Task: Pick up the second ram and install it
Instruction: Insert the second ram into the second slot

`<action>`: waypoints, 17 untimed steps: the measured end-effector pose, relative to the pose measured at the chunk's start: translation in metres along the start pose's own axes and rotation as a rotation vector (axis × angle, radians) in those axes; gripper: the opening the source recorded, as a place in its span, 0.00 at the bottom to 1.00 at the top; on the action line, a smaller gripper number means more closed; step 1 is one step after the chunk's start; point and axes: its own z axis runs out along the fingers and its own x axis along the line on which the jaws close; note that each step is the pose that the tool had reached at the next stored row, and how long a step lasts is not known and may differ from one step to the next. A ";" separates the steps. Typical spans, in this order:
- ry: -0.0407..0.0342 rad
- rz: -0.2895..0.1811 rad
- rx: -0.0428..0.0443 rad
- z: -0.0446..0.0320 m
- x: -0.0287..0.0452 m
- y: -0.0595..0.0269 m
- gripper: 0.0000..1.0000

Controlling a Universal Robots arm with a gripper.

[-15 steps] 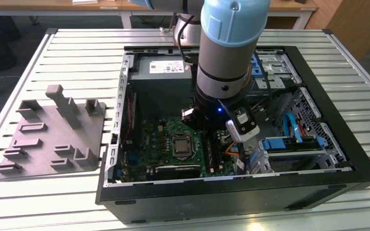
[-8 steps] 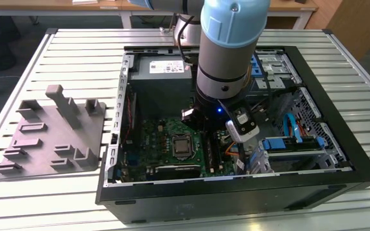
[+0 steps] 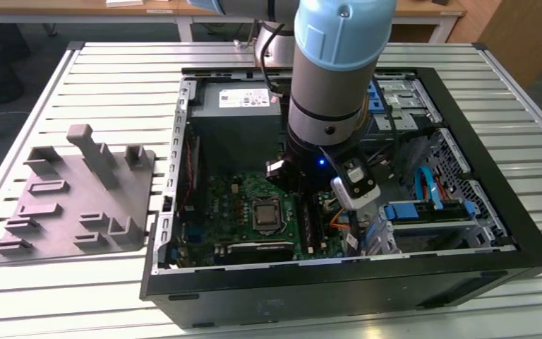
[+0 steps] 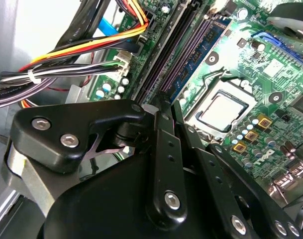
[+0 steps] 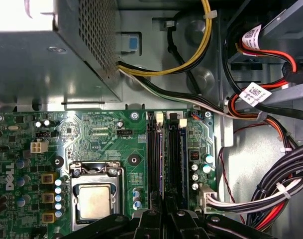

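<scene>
Now hovering low over the memory slots (image 5: pixel 167 159), tool (image 4: pixel 163 107) pinched nearly closed, grasp on the second ram not discernible. Seating step, probably; needing square alignment over the slot.

You see a pale blue arm (image 3: pixel 339 42) with a dark grey lower section reaching into a black computer case (image 3: pixel 346 282) on a desk (image 3: pixel 111 78) of pale silvery slats. At the desk's edge on the exterior view's left sits a matte grey moulded fixture tray (image 3: pixel 82 205). In the first wrist view your motherboard (image 5: pixel 101 134) is green with fine pale tracing, its processor (image 5: pixel 95 201) a dull silver square and its memory slots (image 5: pixel 166 159) long black strips. The cable bundle (image 5: pixel 270 189) there mixes black, white, red and orange strands; one cable (image 5: pixel 191 59) is yellow. The gripper (image 4: pixel 161 99) is glossy black with silver screws in the second wrist view.
</scene>
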 end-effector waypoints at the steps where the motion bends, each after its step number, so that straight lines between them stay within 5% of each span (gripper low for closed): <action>1: 0.0000 0.000 0.0003 0.0001 -0.0001 0.0000 0.14; 17: -0.0004 -0.001 0.0084 0.0021 -0.0019 0.0003 0.14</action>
